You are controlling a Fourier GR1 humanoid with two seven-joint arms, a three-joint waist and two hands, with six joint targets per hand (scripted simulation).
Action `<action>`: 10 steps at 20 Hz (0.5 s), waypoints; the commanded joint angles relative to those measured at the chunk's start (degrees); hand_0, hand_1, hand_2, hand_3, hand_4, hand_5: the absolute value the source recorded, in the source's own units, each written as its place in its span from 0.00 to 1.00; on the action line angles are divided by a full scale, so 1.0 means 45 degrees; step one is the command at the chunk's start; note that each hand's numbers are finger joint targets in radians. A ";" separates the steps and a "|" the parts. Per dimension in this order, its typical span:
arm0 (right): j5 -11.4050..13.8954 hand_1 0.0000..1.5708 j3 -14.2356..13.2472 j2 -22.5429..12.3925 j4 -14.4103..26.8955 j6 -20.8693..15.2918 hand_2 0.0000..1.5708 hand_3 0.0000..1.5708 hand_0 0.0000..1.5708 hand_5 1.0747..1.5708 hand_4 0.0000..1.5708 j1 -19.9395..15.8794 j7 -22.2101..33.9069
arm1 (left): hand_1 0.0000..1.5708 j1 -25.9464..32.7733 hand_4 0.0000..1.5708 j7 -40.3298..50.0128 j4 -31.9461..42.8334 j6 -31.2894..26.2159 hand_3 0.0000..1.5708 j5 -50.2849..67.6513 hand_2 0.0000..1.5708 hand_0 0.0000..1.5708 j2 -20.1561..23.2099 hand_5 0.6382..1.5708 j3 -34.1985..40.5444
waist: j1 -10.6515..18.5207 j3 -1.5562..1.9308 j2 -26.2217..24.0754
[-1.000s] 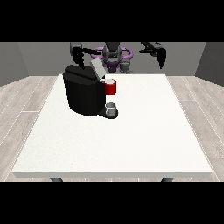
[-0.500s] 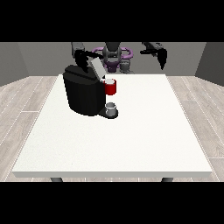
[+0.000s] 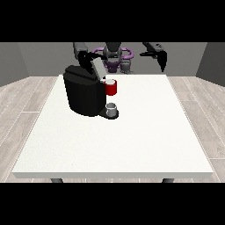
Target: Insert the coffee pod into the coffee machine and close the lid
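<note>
At the table's [image 3: 132,145] back left, on the white top: black coffee machine [image 3: 83,93], lid [image 3: 97,67] tilted up and not closed; red holder [image 3: 111,87] jutting from the machine's front, a pale disc in its top, probably the coffee pod [image 3: 110,81], too small to be sure; small grey cup [image 3: 111,107] on the machine's base just below the red part.

Against half a second ago: hand at the view's left [image 3: 84,56] now lower and closer over the raised lid, at its upper back edge; contact or a gap, cannot tell; lid at about the same tilt as before; machine, red holder and cup in the same places; hand at the view's right [image 3: 161,56] still high above the table's far right corner, hardly shifted, well apart from the machine.

Hard to make out: fingers of the hand at the view's left merged with the dark lid and machine top, so spread or curled cannot tell; hand at the view's right holding nothing, its dark fingers hanging down and looking relaxed rather than curled; robot's torso [image 3: 115,56] partly hidden behind the lid and the arm; inside of the machine's chamber not visible; table legs cut off at the lower edge.
</note>
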 commanded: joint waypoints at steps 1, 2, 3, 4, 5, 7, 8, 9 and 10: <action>0.0209 0.00 0.0055 0.0009 0.0647 0.0159 0.00 0.00 0.00 1.00 0.00 -0.0094 -0.0586 | 0.00 -0.0062 0.00 -0.0227 0.0011 0.0284 0.00 -0.0098 0.00 0.00 0.0178 1.00 0.0047 | 0.0020 0.0045 0.0394; 0.0242 0.00 0.0083 0.0086 0.0817 0.0090 0.00 0.00 0.00 1.00 0.00 -0.0311 -0.0309 | 0.00 0.0050 0.00 0.0345 -0.0354 0.0168 0.00 0.0065 0.00 0.00 -0.0042 1.00 -0.0253 | 0.0249 0.0045 0.0137; 0.0347 0.00 0.0321 0.0147 0.0488 0.0140 0.00 0.00 0.00 1.00 0.00 -0.0483 0.0047 | 0.00 -0.0345 0.00 -0.0123 0.0363 0.0405 0.00 0.0105 0.00 0.00 0.0080 1.00 0.0129 | -0.0190 0.0043 0.0262; 0.0411 0.00 0.0478 0.0558 0.0370 -0.0161 0.00 0.00 0.00 1.00 0.00 -0.0276 -0.0050 | 0.00 0.0338 0.02 -0.1067 0.0525 0.0222 0.00 -0.0082 0.00 0.00 0.0001 1.00 -0.0012 | -0.0070 0.0042 0.0227; 0.0263 0.00 0.0164 -0.0045 0.0727 0.0303 0.00 0.00 0.00 1.00 0.00 -0.0326 -0.0147 | 0.00 -0.0597 0.08 0.0665 -0.0226 -0.0083 0.00 0.0654 0.00 0.00 0.0764 1.00 0.0564 | 0.0201 0.0046 0.0092; 0.0522 0.00 0.0088 0.0095 0.0978 -0.0258 0.00 0.00 0.00 1.00 0.12 -0.1016 -0.0341 | 0.00 -0.0589 0.10 0.0002 -0.0134 0.0013 0.00 0.0285 0.00 0.00 0.0466 1.00 0.0060 | 0.0385 0.0045 0.0587; 0.0528 0.00 0.0277 0.0073 0.0974 0.0027 0.00 0.00 0.00 1.00 0.07 -0.0848 0.0198 | 0.00 0.0056 0.12 0.0213 -0.0215 -0.0075 0.00 0.0304 0.00 0.00 0.0259 1.00 -0.0148 | 0.0422 0.0044 0.0045; 0.0963 0.00 0.0940 0.0990 0.0459 -0.0615 0.00 0.00 0.00 1.00 0.10 -0.0675 -0.0140 | 0.00 0.0146 0.11 -0.1012 0.0788 0.0036 0.00 -0.0081 0.00 0.00 0.0446 1.00 0.0112 | 0.0049 0.0039 0.0510; 0.0495 0.00 0.0201 0.0016 0.0720 -0.0027 0.00 0.00 0.00 1.00 0.14 -0.1914 0.0783 | 0.00 -0.0670 0.09 -0.0219 0.0808 -0.0420 0.00 0.0745 0.00 0.00 0.0942 1.00 0.0633 | 0.0178 0.0041 0.0641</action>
